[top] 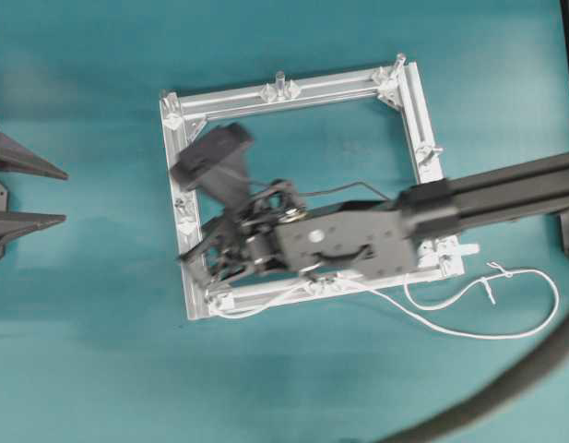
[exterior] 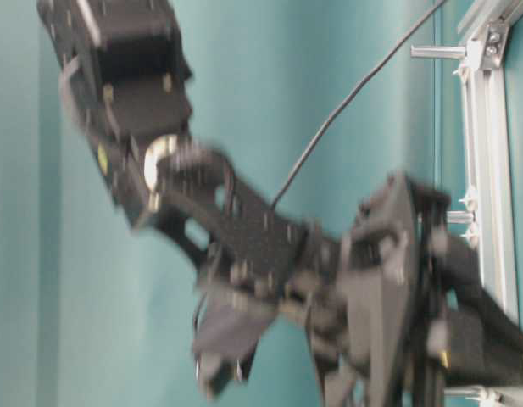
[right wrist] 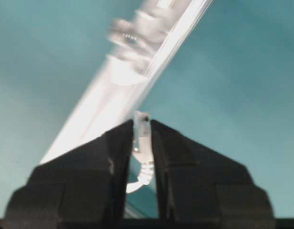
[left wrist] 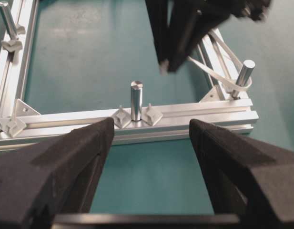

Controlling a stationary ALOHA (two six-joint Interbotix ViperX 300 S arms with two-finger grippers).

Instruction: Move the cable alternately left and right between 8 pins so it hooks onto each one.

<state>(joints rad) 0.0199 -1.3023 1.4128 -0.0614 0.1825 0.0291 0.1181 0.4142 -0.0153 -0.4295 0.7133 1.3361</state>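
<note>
Right wrist view shows my right gripper (right wrist: 142, 125) pinching the cable (right wrist: 141, 143) by its plug end, jaws narrow, the blurred frame bar (right wrist: 137, 81) just beyond. Overhead, the cable (top: 468, 318) trails right from the frame's near bar, already round the near-left corner pin (left wrist: 244, 76). The middle left-side pin (left wrist: 136, 99) is unhooked. My left gripper (left wrist: 147, 143) hangs wide, empty.
</note>
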